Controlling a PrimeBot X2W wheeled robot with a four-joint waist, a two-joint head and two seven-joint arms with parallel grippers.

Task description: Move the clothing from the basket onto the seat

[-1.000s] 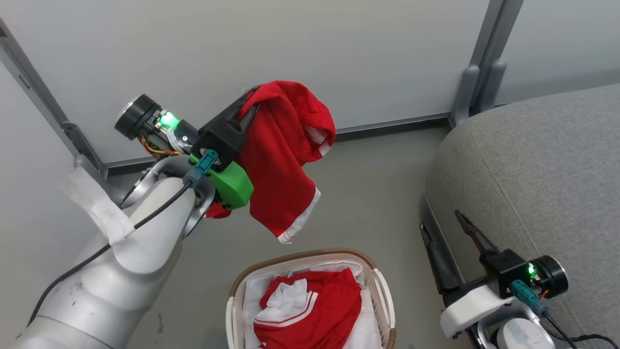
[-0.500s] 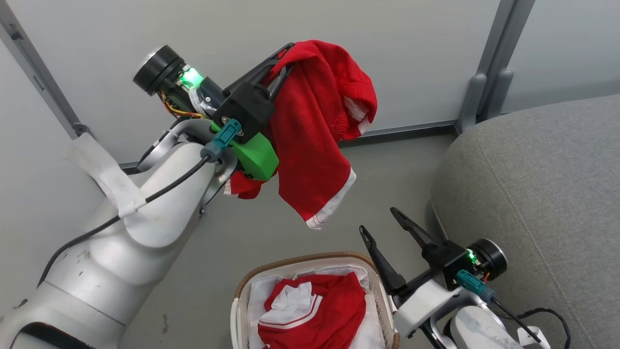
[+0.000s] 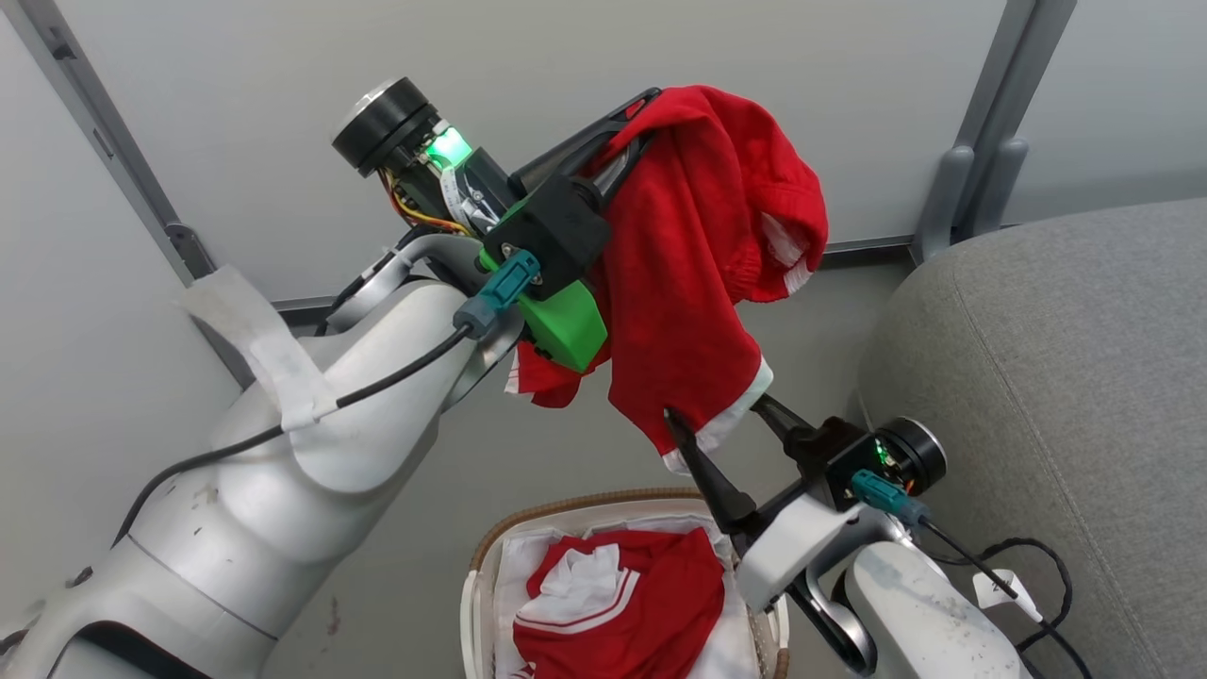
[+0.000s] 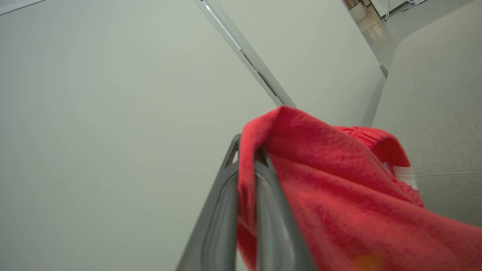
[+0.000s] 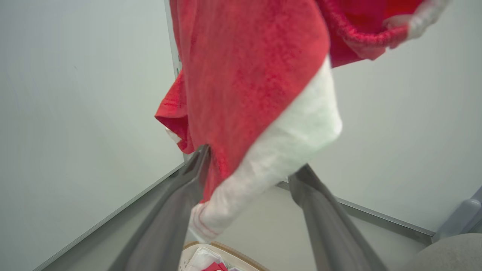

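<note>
Now, in the head view, your left fingers are raised high at upper centre. They are closed on a red garment that drapes down from them, its white hem lowest. Your right fingers reach up from the lower right, spread apart, with that hem hanging at their tips; they grip nothing. Below them the basket stands on the floor, and a second red garment with white stripes lies in it on the white lining. The grey seat takes up the right side, near the basket. In the left wrist view, the two fingers are pressed together with a fold of red cloth pinched between them. The rest spills off to the right, with the seat behind it. In the right wrist view, the fingers stand wide open and the white hem hangs between them. The red cloth lies against the left-hand finger, though you cannot tell whether it truly touches. The basket's rim peeks in at the bottom edge.
</note>
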